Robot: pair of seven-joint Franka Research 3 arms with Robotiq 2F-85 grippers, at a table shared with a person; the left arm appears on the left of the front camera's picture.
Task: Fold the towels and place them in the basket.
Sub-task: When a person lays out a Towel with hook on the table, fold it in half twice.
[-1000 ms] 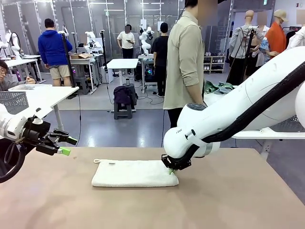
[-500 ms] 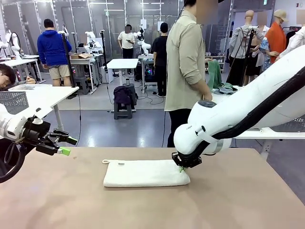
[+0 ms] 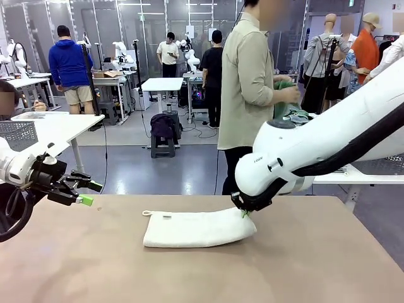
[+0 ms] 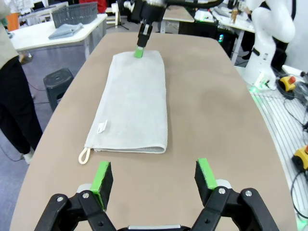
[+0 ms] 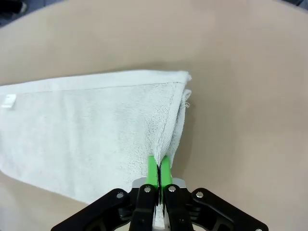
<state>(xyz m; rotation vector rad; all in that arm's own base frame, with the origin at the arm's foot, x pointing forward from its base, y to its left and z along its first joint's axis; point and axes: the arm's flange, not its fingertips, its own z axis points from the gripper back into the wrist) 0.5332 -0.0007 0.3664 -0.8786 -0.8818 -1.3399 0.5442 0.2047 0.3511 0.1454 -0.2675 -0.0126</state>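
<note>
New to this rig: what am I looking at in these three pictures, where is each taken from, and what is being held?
Two white robot arms work at a brown table. The front picture looks across it from between the arms. The other two come from a camera on each wrist, looking forward along that arm's tip. A folded off-white towel lies on the table. The right arm's fingers are shut on one end, lifting it slightly. The left arm's fingers are open and empty, short of the towel's loop end. A person stands beyond the table.
</note>
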